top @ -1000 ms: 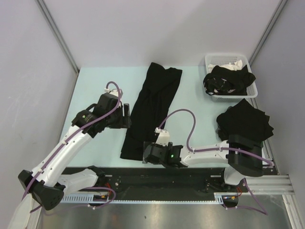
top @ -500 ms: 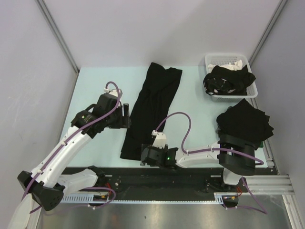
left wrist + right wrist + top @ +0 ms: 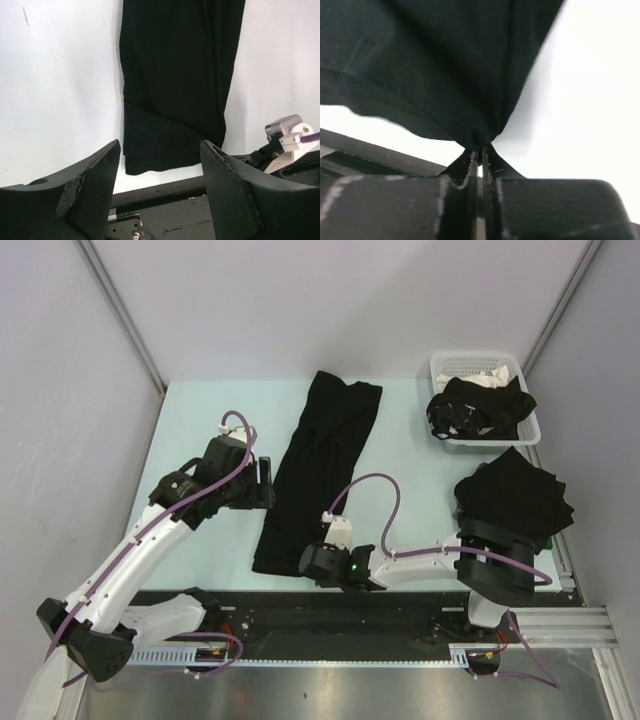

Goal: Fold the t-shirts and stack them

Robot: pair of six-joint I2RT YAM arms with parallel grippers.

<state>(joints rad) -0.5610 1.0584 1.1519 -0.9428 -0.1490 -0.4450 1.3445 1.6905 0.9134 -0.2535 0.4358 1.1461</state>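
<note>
R hand (image 3: 479,148) pinches t-shirt (image 3: 420,75) near-edge corner.

No legible txt, brand, nr or sign in any view, black t-shirt (image 3: 318,465) mid-table shows plain cloth only, green light (image 3: 352,565) on right arm just a dot.

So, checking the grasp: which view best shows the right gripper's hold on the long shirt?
Right wrist: the right gripper, shut, pinches the long shirt at its corner. Top external shows only where it grips; left wrist shows the hem, not the pinch.
</note>
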